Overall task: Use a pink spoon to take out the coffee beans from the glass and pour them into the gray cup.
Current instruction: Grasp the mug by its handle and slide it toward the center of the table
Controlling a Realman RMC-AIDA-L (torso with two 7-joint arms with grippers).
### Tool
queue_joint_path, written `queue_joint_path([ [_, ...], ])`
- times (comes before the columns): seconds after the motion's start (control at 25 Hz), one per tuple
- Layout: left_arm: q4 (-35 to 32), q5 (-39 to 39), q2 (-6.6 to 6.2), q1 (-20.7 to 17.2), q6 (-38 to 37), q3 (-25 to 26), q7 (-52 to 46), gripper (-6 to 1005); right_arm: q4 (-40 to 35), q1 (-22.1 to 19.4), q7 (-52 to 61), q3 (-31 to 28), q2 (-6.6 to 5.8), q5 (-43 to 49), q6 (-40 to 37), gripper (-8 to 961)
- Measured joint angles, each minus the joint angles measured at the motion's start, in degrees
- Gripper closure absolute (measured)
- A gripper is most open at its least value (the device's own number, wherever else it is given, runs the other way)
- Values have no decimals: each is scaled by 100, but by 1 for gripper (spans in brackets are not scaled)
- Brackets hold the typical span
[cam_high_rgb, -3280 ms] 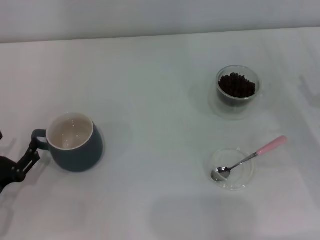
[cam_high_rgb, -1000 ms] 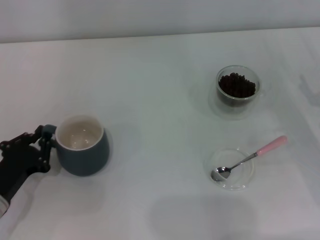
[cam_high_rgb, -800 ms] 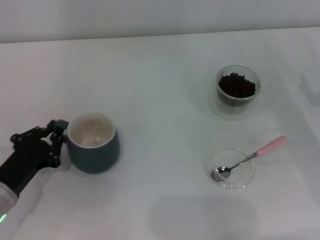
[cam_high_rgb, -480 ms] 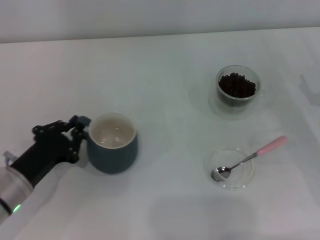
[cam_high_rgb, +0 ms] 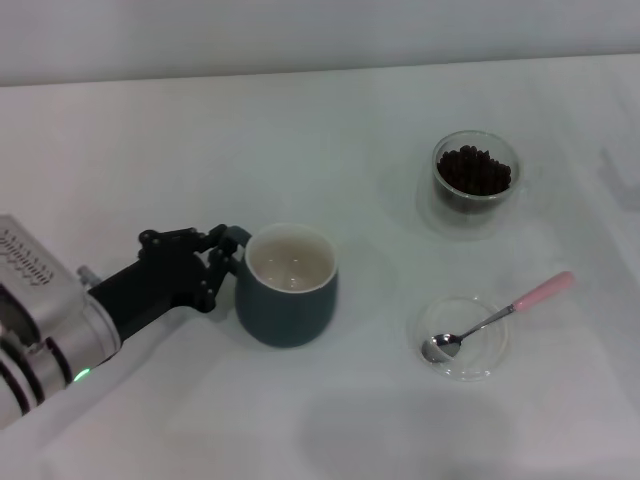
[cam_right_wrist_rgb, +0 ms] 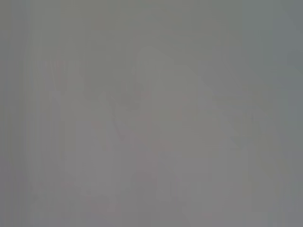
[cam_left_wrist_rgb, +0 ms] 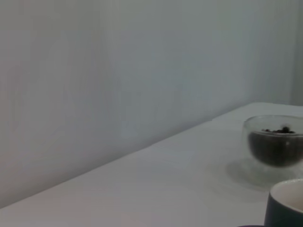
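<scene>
One gripper was at work: the left gripper [cam_high_rgb: 222,262] reached in from the robot's left, low over the white table [cam_high_rgb: 300,140], with its dark fingers [cam_high_rgb: 205,270] closed narrowly around the loop handle of the gray cup [cam_high_rgb: 288,285]. The cup stood upright near the middle of the table, its cream-white inside bare. In the left wrist view only a corner of the cup's rim [cam_left_wrist_rgb: 286,201] showed, and that arm's own fingers were out of the picture.

Well apart from the cup, toward the robot's right and farther back, stood the glass [cam_high_rgb: 475,178], upright and holding a heap of coffee beans [cam_high_rgb: 474,170]; the left wrist view showed the same glass [cam_left_wrist_rgb: 273,146] beyond the cup, with the beans [cam_left_wrist_rgb: 279,130] dark at its top.

Nearer the robot on the right side lay a flat clear saucer [cam_high_rgb: 464,337]. The pink spoon [cam_high_rgb: 497,317] lay across it, metal bowl resting inside the saucer and pink handle sticking out past the rim, pointing away to the right.

No part of the right gripper appeared; its wrist view was a blank gray.
</scene>
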State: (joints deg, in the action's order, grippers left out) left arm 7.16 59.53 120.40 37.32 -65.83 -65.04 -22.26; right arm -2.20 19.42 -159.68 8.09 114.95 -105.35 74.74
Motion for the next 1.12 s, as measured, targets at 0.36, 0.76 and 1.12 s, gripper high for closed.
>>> queue_joint_path([
  [0.36,-11,279,11,241,22,-8,-99,890,-13,0,-10,-18,-8,-17,-17,83],
  [0.76,-20,382,19,239,-50,-9,-70,836,-88,0,-3,-42,-9,-38,-56,83],
  [1.12,-23,384,12,131,-72,5,-68,775,-88,0,-13,-50,-8,-39,-65,82],
])
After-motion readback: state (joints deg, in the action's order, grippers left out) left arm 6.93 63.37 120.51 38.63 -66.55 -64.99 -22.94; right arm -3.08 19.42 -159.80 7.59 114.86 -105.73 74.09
